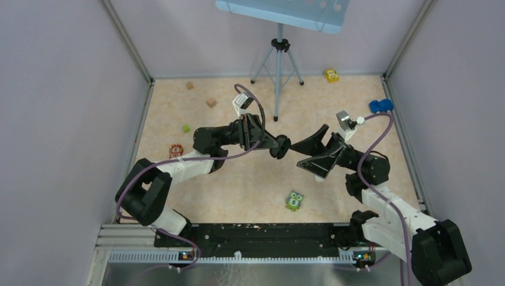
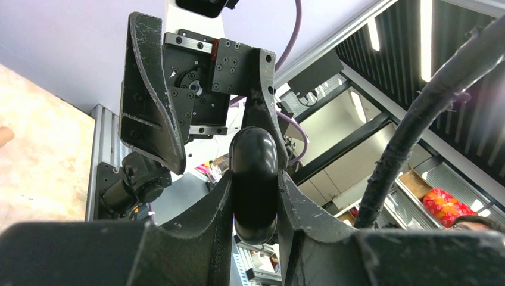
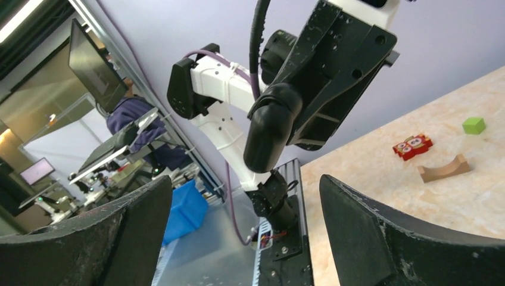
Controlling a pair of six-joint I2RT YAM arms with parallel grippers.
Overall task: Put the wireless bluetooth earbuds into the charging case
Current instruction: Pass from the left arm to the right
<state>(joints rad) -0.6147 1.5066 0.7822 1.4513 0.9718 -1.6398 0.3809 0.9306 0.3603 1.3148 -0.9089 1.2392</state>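
My left gripper (image 1: 280, 146) is shut on a black pebble-shaped charging case (image 1: 281, 148) and holds it in the air above the middle of the table. In the left wrist view the open case (image 2: 255, 179) is squeezed between my fingers. My right gripper (image 1: 305, 154) is open and empty, facing the case from the right, a short gap away. In the right wrist view the case (image 3: 271, 128) hangs above and beyond my open right gripper (image 3: 244, 190). No earbud shows in any view. A small white thing (image 1: 320, 177) lies half hidden under the right gripper; I cannot tell what it is.
A tripod (image 1: 279, 65) stands at the back. Loose toys on the table: a green owl tile (image 1: 294, 201), a red owl block (image 1: 175, 151), a green cube (image 1: 186, 128), tan wooden cubes (image 1: 211, 102), a yellow toy (image 1: 332, 75), a blue object (image 1: 381, 106), a wooden arch (image 3: 443, 168).
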